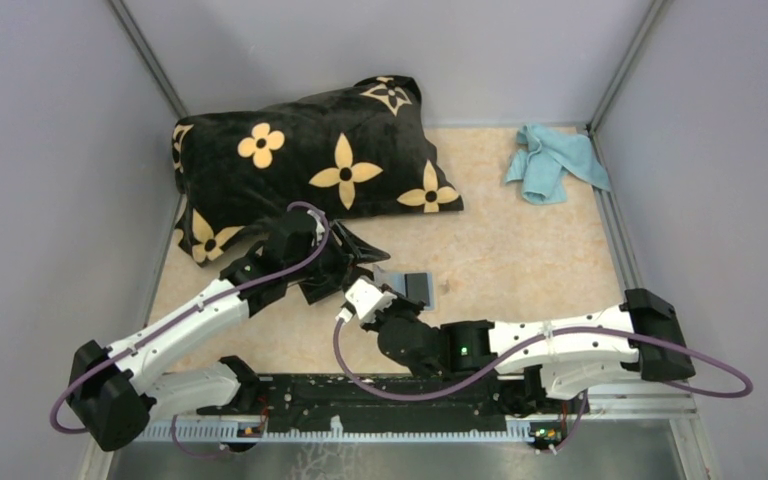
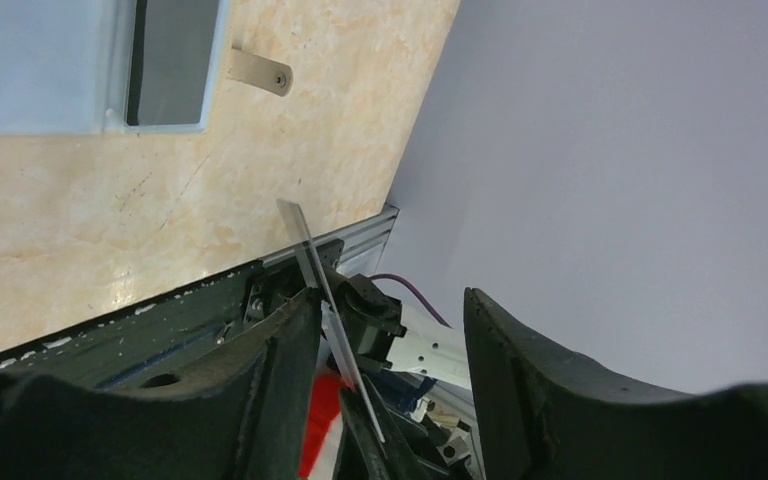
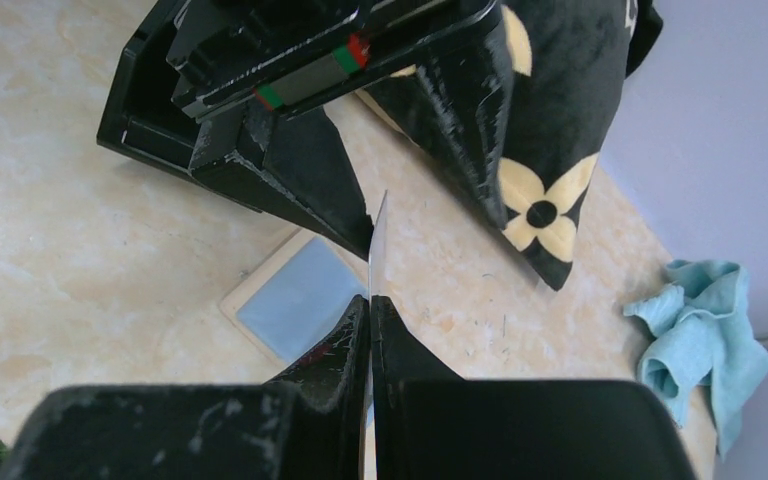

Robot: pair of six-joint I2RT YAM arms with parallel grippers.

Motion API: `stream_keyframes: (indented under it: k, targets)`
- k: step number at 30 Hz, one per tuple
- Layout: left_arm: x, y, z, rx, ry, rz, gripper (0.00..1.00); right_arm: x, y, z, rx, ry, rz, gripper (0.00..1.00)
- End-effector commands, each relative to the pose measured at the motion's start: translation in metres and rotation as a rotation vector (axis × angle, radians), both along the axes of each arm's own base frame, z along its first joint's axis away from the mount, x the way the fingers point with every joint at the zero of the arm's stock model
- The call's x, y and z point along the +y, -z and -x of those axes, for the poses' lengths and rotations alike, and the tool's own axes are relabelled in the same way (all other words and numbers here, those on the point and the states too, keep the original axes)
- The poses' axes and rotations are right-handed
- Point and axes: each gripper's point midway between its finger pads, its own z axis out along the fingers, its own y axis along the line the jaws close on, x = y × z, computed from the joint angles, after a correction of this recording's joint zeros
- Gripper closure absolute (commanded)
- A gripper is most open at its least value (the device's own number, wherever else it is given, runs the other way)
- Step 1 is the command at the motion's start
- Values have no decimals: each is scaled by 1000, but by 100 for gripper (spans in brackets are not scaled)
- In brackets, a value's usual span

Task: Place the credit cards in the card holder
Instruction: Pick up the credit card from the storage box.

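Seen from above, the two arms meet at the middle of the counter [image 1: 520, 250]. The card [image 1: 415, 287] holder lies open there, grey with a dark panel on one side. What the arms hold is lost among their black parts in that view.

The right wrist camera shows it. The right claw [image 3: 371, 300] has its fingers pressed together on the held card [image 3: 377, 240], a thin card seen edge-on, standing upright over the card holder. Here the card holder looks pale blue-grey with a lighter rim.

The left wrist camera shows the left claw [image 2: 390, 300] with its jaws narrowed but apart, set on either side of the held card's free end. The card leans against one finger [image 2: 280, 340] and stands clear of the other. Its face and colour cannot be made out edge-on.

The card holder lies on the counter and the card is in the air.

A black pillow [image 1: 310, 150] with yellow flowers lies behind the arms, and a light blue cloth [image 1: 555, 160] sits in the far right corner.
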Motion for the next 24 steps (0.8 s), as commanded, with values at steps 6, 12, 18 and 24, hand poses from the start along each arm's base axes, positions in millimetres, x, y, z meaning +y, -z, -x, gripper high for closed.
stream_keyframes:
  k: [6,12,18,24]
  targets:
    - [-2,-1,8,-30,63,74,58,14,-27,9,-110,9,-18,100]
    - [-3,-4,10,-46,84,108,85,18,-23,14,-140,13,19,100]
    - [-1,-2,8,-70,77,149,100,16,-18,16,-131,39,18,99]
    - [5,5,-10,-236,19,141,100,-1,-10,21,18,128,-106,69]
